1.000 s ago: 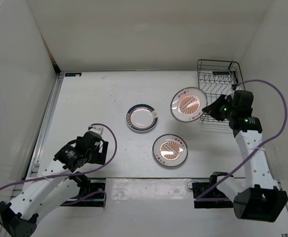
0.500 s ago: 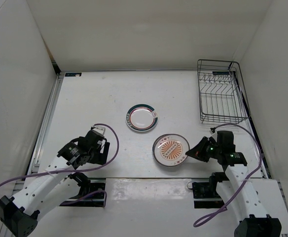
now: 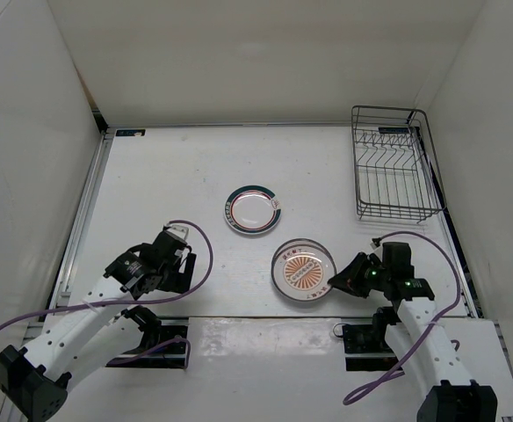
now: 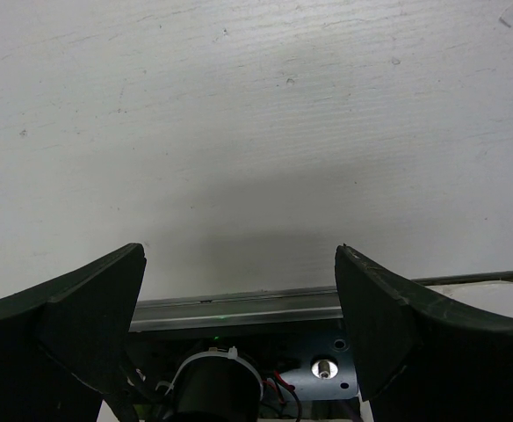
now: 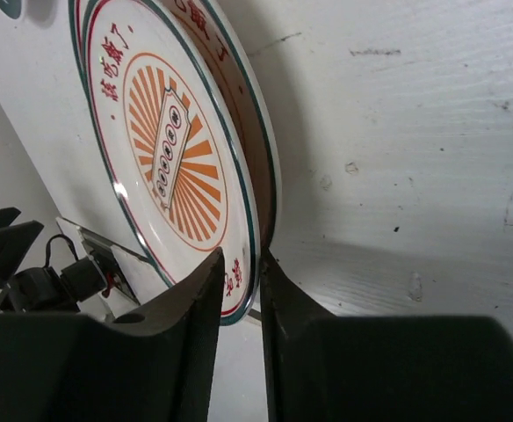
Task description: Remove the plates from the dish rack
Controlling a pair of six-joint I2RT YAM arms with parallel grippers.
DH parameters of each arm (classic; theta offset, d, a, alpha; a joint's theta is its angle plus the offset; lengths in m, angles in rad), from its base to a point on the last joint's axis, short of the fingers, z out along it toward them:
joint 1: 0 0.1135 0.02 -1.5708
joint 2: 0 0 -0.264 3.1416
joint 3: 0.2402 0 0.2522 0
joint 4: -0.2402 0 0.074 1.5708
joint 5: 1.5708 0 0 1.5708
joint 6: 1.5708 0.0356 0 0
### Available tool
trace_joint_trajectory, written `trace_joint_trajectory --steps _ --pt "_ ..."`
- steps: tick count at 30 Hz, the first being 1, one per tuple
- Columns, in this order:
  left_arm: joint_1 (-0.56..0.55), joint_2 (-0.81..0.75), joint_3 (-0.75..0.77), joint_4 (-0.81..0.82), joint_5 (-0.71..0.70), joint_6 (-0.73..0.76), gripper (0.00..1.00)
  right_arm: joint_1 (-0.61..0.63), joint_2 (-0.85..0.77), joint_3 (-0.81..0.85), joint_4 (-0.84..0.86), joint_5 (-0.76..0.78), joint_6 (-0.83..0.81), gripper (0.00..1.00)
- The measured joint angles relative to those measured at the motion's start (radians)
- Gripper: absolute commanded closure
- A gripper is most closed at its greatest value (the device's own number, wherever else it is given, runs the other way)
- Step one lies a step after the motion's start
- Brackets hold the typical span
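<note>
Shifted slightly left, right gripper (image 3: 335, 281) clamps sunburst plate (image 3: 303, 269) — rim between fingers.

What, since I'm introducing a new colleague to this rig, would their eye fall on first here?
The orange sunburst plate near the front, its rim pinched by the right gripper, draws the eye first; it seems to rest on a second plate. Next come the black dish rack at the far right, with no plates in it, and the green-rimmed plate lying flat in the middle.
</note>
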Motion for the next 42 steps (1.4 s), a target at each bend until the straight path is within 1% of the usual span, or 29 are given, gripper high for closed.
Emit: trace_joint_trajectory --steps 2,3,5,6,9,10,17,20,21,22,23,27,34,38,42 --pt "0.0 0.002 0.0 0.0 0.0 0.0 0.0 0.0 -0.003 -0.013 0.003 0.003 0.005 0.67" --pt "0.0 0.003 0.0 0.0 0.0 0.0 0.0 0.0 -0.006 -0.018 0.003 0.005 0.006 0.61" --pt "0.0 0.006 0.0 0.0 0.0 0.0 0.0 0.0 -0.01 -0.021 0.003 0.006 0.011 0.6" --pt "0.0 0.007 0.0 0.0 0.0 0.0 0.0 0.0 -0.01 -0.021 0.005 0.007 0.01 0.56" --pt "0.0 0.007 0.0 0.0 0.0 0.0 0.0 0.0 -0.003 -0.017 -0.017 0.03 0.01 0.54" --pt "0.0 0.007 0.0 0.0 0.0 0.0 0.0 0.0 0.012 -0.006 -0.044 0.045 0.007 0.53" --pt "0.0 0.007 0.0 0.0 0.0 0.0 0.0 0.0 0.1 0.111 -0.217 0.146 -0.013 0.53" --pt "0.0 0.007 0.0 0.0 0.0 0.0 0.0 0.0 0.064 0.156 -0.248 0.171 -0.021 0.72" --pt "0.0 0.007 0.0 0.0 0.0 0.0 0.0 0.0 0.05 0.165 -0.248 0.169 -0.024 0.8" --pt "0.0 0.008 0.0 0.0 0.0 0.0 0.0 0.0 0.04 0.171 -0.248 0.167 -0.027 0.95" --pt "0.0 0.008 0.0 0.0 0.0 0.0 0.0 0.0 0.036 0.175 -0.248 0.161 -0.031 1.0" --pt "0.0 0.013 0.0 0.0 0.0 0.0 0.0 0.001 0.049 0.164 -0.244 0.132 -0.024 1.0" --pt "0.0 0.014 0.0 0.002 0.0 0.0 0.0 0.009 0.004 0.079 -0.233 0.1 -0.001 1.0" --pt "0.0 0.015 0.0 0.002 0.001 0.0 0.0 0.015 0.008 0.075 -0.225 0.089 0.002 1.0" --pt "0.0 0.019 0.0 0.002 0.001 0.001 0.0 0.023 0.038 0.051 -0.179 0.069 0.015 1.0"
